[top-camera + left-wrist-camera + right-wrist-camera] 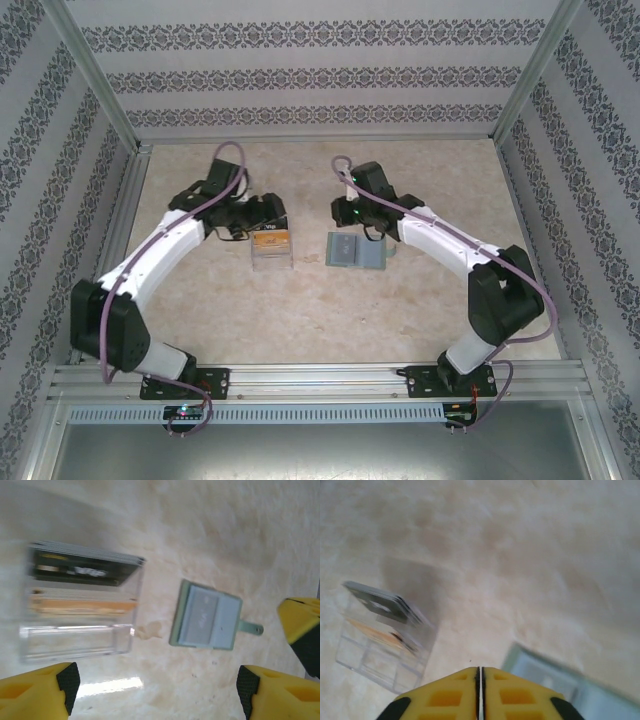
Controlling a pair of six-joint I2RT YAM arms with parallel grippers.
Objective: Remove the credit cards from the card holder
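The card holder point(350, 249) lies flat on the table, a grey-green base with a blue-grey panel on top and a small tab at one side point(206, 615). Cards show in the clear plastic box to its left. My left gripper point(262, 211) hovers open above the table, its yellow fingers point(42, 689) spread wide with bare table between them point(157, 682). My right gripper point(346, 211) is shut with nothing in it, the fingertips pressed together point(480, 674) just short of the holder's blurred corner point(555, 677).
A clear plastic box point(270, 246) with an orange-and-black card and a stack of dark cards stands left of the holder point(80, 609) point(382, 637). A yellow finger of the other arm point(302, 622) juts in at the right edge. Patterned walls enclose the table.
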